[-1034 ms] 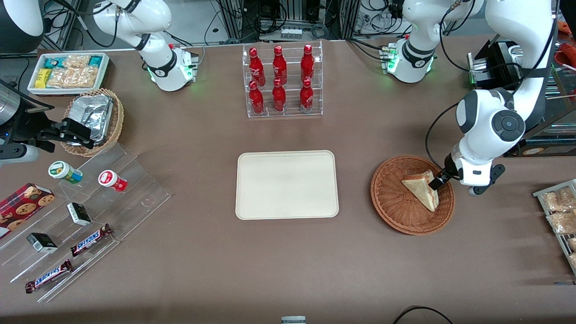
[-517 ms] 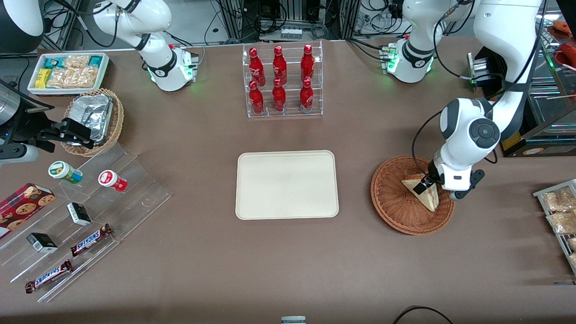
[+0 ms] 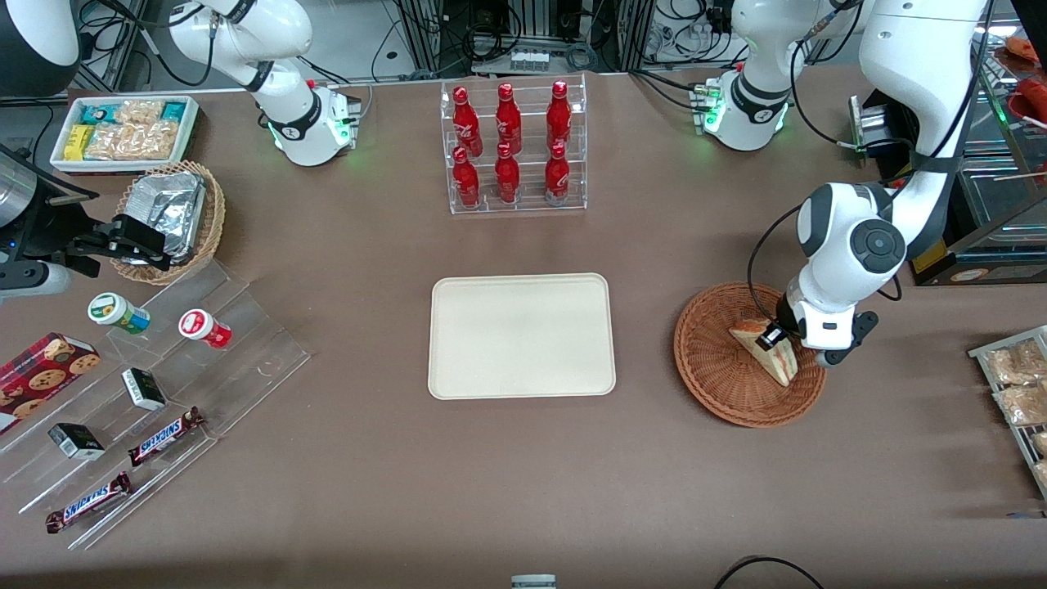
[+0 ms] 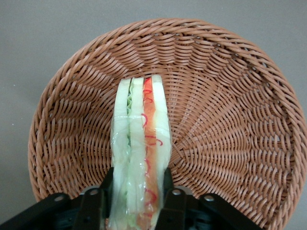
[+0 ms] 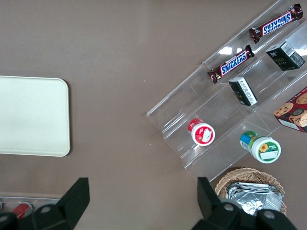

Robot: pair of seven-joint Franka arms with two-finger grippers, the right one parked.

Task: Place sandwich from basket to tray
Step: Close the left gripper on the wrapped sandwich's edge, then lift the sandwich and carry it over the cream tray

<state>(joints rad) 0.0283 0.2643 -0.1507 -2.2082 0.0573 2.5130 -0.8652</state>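
Down in the wicker basket (image 3: 748, 353) now, tool (image 3: 771, 336) lower and farther in over the sandwich wedge (image 3: 767, 350) than a second ago. Fingers (image 4: 169, 191) pressed against both bread faces, clamped on the wedge's wide end, cut edge with red and green stripes up. Wedge not lifted yet, resting in the basket toward its 3 o'clock rim. Looks like grasp just made; lift next, then carry across the surface to the cream tray (image 3: 522, 335), still bare.

bottle rack (image 3: 514, 147) | foil basket (image 3: 172, 217) | Snickers bars (image 3: 164, 436) | snack bin (image 3: 124, 131)
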